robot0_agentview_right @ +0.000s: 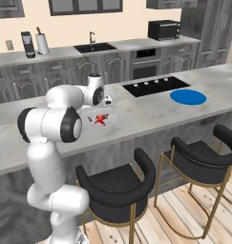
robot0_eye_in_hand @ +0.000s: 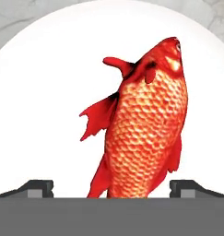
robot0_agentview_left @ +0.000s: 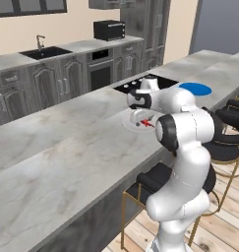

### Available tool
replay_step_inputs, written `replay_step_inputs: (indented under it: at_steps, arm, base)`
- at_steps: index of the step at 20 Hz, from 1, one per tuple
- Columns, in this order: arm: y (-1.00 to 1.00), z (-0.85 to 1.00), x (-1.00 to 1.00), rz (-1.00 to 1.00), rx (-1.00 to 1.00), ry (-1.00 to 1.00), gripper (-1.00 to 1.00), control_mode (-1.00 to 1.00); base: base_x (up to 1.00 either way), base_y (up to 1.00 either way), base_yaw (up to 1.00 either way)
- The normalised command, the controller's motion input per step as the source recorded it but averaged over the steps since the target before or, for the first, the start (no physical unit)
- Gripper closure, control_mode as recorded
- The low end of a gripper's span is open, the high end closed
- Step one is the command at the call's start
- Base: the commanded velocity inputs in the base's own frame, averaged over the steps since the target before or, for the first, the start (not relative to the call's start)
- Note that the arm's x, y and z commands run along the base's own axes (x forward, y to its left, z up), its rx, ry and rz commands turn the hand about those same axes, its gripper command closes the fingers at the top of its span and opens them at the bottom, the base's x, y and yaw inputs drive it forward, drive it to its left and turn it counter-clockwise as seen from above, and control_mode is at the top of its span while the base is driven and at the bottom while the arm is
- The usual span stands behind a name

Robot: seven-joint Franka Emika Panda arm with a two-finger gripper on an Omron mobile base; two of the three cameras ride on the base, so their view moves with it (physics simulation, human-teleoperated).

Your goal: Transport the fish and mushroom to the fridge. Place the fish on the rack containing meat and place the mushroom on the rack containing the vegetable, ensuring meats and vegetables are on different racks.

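Fish (robot0_eye_in_hand: 145, 124) tail cut off at hand view bottom.

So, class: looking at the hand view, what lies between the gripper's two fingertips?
The red fish: its tail end sits between the open gripper's two fingertips, and it lies flat on the white plate.

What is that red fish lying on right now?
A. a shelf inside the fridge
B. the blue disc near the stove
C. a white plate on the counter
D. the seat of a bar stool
C. The fish lies flat on a round white plate on the marbled counter, with the open gripper poised over it, one fingertip on each side.
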Motion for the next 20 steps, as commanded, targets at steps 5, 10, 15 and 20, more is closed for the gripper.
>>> replay_step_inputs:
  at_steps: [5, 10, 15, 20]
  arm:
    - [0.0, -0.39, 0.21, 0.0, 0.0, 0.01, -1.0, -1.0]
    - [0.0, -0.33, 0.23, 0.0, 0.0, 0.0, 1.0, -1.0]
    - [0.0, -0.4, 0.3, 0.0, 0.0, 0.0, 1.0, -1.0]
    - [0.05, -0.27, 0.1, 0.0, 0.0, -0.06, 1.0, -1.0]
  base:
    - [0.0, 0.0, 0.0]
    - [0.0, 0.0, 0.0]
    - [0.0, 0.0, 0.0]
    - [0.0, 0.0, 0.0]
